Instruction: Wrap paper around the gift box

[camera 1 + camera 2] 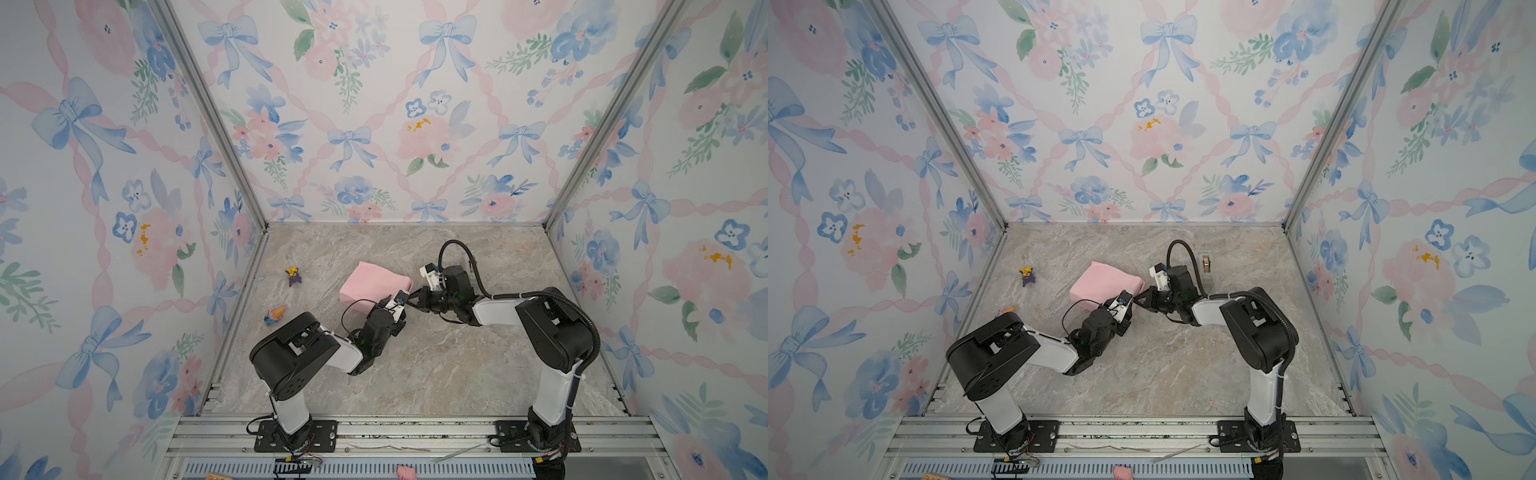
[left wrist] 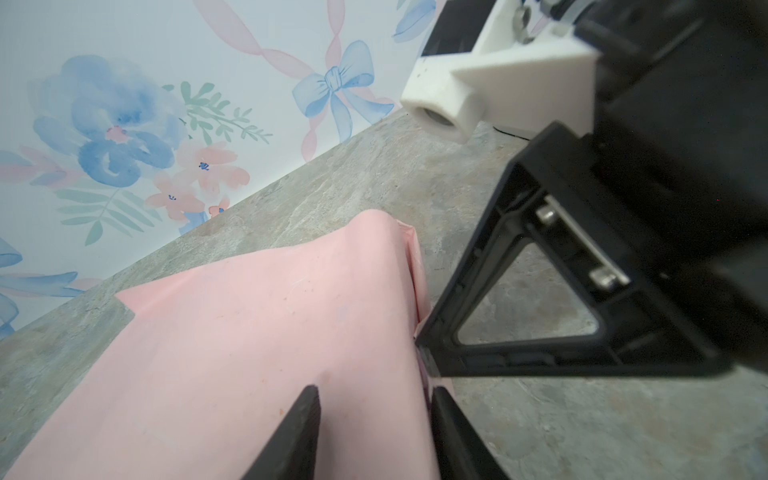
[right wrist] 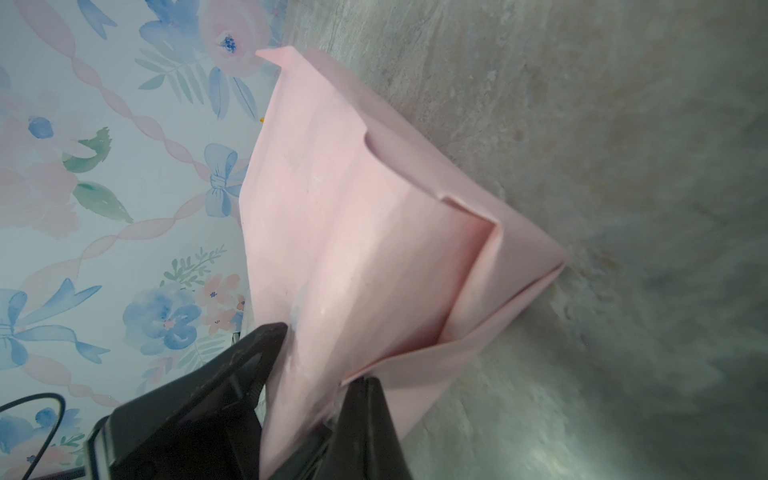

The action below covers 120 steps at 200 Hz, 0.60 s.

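one parcel of the paper (image 1: 370,284) is seen on the table (image 1: 436,365), just toward 10 o'clock of the table's middle. the gift box is hidden inside it. two arms, two grippers, two small toy figures and one tape dispenser (image 1: 1206,264) are counted.

the left gripper (image 2: 374,392) is set at the parcel's 5 o'clock corner, its jaws stood partly apart astride the paper-covered edge. whether the paper is squeezed cannot be told. the right gripper (image 3: 322,357) is aimed in from 3 o'clock, its jaws pressed together on a thin flap of the paper at that same corner.

the purple-and-yellow toy figure (image 1: 294,276) is placed well apart at 9 o'clock of the parcel. the orange-and-blue toy figure (image 1: 275,315) is placed at 8 o'clock, near the table's 9 o'clock edge. the tape dispenser is stood at 3 o'clock, beyond the right wrist. bare table is found toward 12 o'clock of the parcel and across the 6 o'clock half between the arms.

the paper is shown pale pink, matte, smooth and lightly creased, folded into sharp triangular flaps at its end. the table is finished in a grey-beige marble pattern.
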Motion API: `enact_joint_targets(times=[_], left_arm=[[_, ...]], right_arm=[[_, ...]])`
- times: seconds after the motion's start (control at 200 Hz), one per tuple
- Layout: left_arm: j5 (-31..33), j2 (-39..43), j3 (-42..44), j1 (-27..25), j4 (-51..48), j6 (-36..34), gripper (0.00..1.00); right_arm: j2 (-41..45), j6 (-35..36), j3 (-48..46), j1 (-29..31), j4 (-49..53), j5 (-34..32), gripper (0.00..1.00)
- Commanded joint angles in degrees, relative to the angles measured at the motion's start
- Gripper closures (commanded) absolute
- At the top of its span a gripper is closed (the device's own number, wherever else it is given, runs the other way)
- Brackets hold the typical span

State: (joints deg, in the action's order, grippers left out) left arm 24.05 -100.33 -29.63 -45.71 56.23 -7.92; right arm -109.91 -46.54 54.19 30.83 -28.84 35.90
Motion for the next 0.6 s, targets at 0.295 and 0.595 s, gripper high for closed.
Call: enact_joint_targets(times=[0.295, 0.595], left_arm=[[-4.82, 4.59, 3.27, 0.28, -13.86, 0.91, 0.41], [-7.1, 16.14, 3.43, 0.62, -16.38, 1.38, 0.34]], right_arm=[[5.17, 1.78, -4.79, -0.93, -0.04, -1.12, 1.0], [12.12, 5.32, -8.05, -1.82, 7.28, -3.25, 0.87]])
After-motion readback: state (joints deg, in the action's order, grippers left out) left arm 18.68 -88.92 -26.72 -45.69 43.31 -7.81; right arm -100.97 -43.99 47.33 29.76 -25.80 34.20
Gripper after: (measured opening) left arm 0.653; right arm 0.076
